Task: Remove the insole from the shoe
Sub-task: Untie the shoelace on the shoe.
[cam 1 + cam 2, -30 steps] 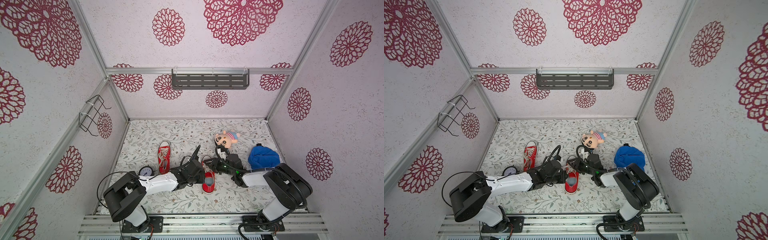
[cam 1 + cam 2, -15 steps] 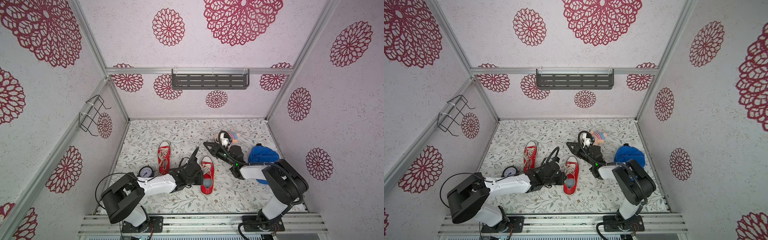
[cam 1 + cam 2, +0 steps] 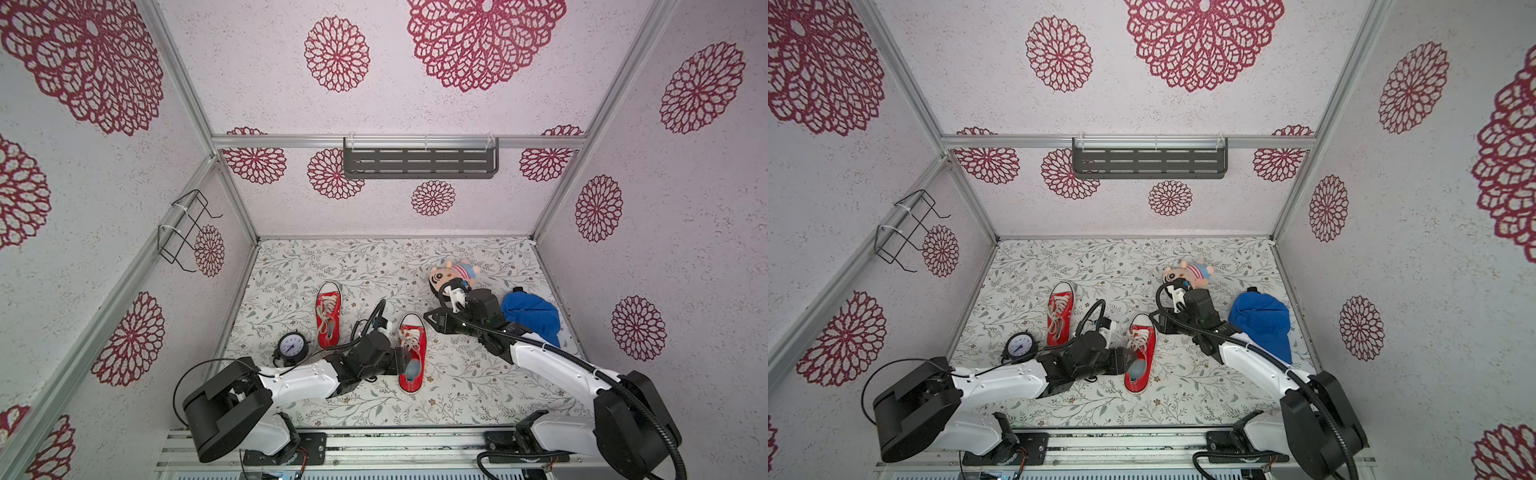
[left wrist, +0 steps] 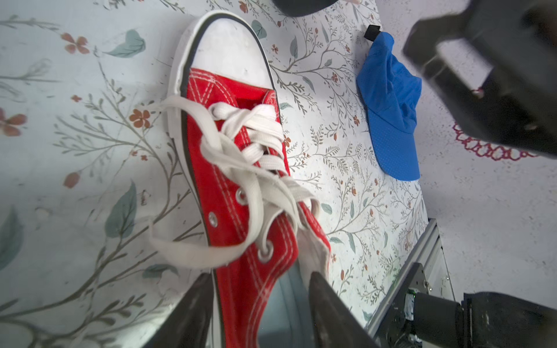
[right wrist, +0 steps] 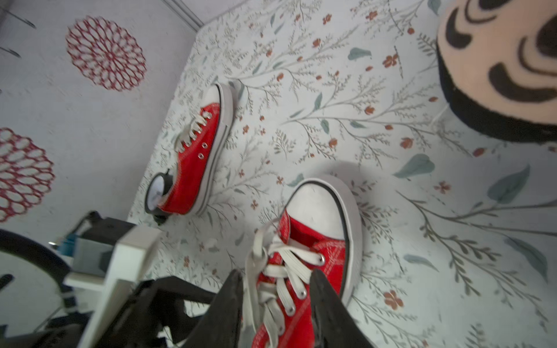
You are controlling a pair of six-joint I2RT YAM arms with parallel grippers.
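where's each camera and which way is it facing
Top views: high at the front, looking down at the table; left arm, right arm show.
Left wrist: on the left arm, looking along the near shoe toe-ward; left gripper shows.
Right wrist: on the right arm, looking down past that shoe to the far shoe; right gripper shows.
Shared: both wrist views show the near shoe.

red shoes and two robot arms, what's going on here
The robot is working on the nearer red shoe. The left gripper is open at the heel opening, one finger inside the shoe and one outside its side wall. The grey insole lies inside the shoe, not yet out. The right gripper is open and empty, off the toe end near the doll. The second red shoe, a clock and a blue cap lie untouched.
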